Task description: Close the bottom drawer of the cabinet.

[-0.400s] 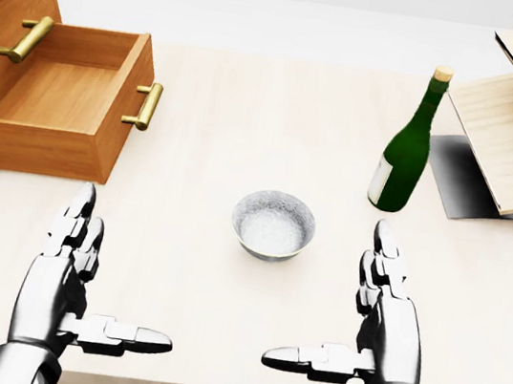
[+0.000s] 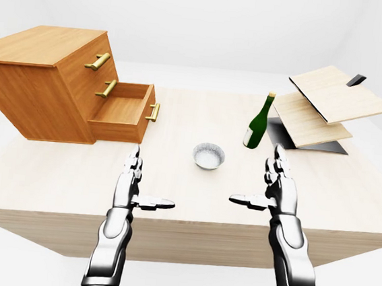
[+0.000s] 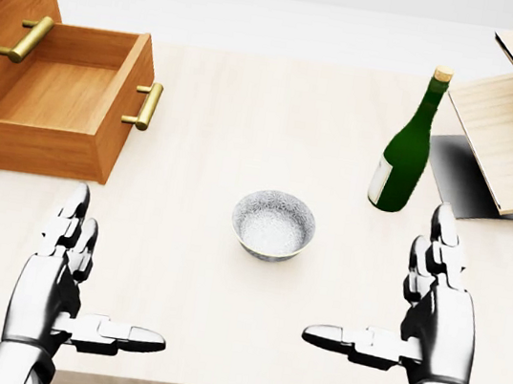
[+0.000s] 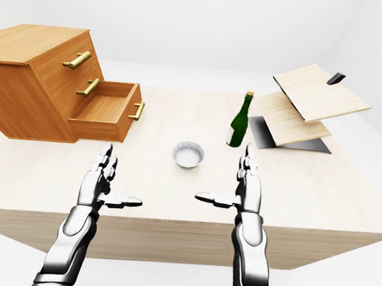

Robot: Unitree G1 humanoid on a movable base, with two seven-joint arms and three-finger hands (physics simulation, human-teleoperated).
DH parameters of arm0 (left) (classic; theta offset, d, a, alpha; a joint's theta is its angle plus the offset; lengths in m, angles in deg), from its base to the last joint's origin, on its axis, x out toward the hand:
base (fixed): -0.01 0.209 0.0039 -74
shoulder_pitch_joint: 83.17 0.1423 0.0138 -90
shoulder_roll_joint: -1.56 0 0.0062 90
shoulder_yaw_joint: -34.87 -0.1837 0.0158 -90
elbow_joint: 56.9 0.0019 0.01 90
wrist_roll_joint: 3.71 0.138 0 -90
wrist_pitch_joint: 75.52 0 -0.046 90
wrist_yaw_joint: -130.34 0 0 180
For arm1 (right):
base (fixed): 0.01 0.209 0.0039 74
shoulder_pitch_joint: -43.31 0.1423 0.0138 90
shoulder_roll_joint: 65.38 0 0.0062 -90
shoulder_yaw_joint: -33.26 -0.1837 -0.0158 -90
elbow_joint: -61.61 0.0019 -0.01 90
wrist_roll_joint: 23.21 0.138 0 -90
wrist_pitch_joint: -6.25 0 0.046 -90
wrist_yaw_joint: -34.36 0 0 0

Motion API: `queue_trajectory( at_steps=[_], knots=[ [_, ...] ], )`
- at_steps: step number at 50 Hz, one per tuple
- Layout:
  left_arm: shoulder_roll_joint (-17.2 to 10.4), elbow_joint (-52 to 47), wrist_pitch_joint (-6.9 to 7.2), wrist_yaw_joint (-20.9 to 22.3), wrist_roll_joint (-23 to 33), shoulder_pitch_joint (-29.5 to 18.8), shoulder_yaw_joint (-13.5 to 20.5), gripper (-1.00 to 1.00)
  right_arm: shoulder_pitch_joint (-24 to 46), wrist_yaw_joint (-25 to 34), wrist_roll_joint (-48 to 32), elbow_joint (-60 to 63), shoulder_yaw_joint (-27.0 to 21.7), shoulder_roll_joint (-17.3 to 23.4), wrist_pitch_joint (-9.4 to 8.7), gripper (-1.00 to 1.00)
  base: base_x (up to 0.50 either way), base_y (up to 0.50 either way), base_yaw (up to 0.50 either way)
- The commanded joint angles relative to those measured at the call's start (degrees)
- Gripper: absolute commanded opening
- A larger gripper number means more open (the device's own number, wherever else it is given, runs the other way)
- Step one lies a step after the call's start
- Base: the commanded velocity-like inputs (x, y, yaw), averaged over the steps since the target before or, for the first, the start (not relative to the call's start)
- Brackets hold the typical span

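Note:
A wooden cabinet [image 2: 38,77] with brass handles stands at the table's left. Its bottom drawer [image 3: 74,117] is pulled out, empty, with a brass handle [image 3: 146,105] on its face; the two drawers above are shut. My left hand [image 3: 79,281] is open, fingers extended, low in the head view, below the drawer and apart from it. My right hand [image 3: 399,305] is open at the lower right, below the bottle.
A small grey bowl [image 3: 273,224] sits mid-table between my hands. A green bottle [image 3: 404,154] stands upright at the right. Two tilted wooden boards [image 2: 330,102] on a dark stand lie beyond it. The table's near edge [image 2: 190,224] runs under my forearms.

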Motion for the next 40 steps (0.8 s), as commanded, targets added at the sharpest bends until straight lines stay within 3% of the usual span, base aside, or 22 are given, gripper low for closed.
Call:
queue_trajectory(
  at_steps=[1,7,14,17,24,30,35,40],
  knots=[
    [0.0,0.0,-0.23,-0.2,0.5,0.1,-0.1,1.00,2.6,-5.5,4.6,6.9,-8.7,2.9,-0.34,1.00,0.00,0.00,0.00],
    [-0.2,0.0,-0.16,-0.2,0.6,0.0,0.2,1.00,3.1,-9.0,10.2,8.8,-13.4,4.1,-0.34,1.00,0.00,0.00,0.00],
    [-0.2,1.6,-1.20,-0.2,0.6,-0.5,0.3,1.00,4.1,-16.4,16.6,10.2,-18.8,6.1,-0.34,1.00,0.00,0.00,0.00],
    [-0.2,0.4,-0.43,-0.2,0.6,-0.1,0.2,1.00,4.1,-17.9,17.3,10.1,-18.8,6.6,-0.34,1.00,0.00,0.00,0.00],
    [-0.2,1.3,-1.09,-0.1,0.5,-0.3,0.4,1.00,4.1,-18.6,17.6,9.9,-18.2,7.0,-0.34,1.00,0.00,0.00,0.00],
    [-0.1,0.2,-0.42,-0.1,0.5,0.1,0.2,1.00,4.2,-18.0,17.9,9.7,-17.8,7.1,-0.34,1.00,0.00,0.00,0.00],
    [-0.4,2.4,-1.78,0.0,0.4,-0.5,0.6,1.00,4.3,-17.5,17.6,9.1,-17.9,7.2,-0.34,1.00,0.07,0.00,0.00],
    [-0.3,1.9,-1.63,-0.1,0.4,-0.2,0.5,1.00,4.3,-17.2,17.3,8.7,-17.5,7.2,-0.34,1.00,0.27,0.00,0.00]
  ],
)
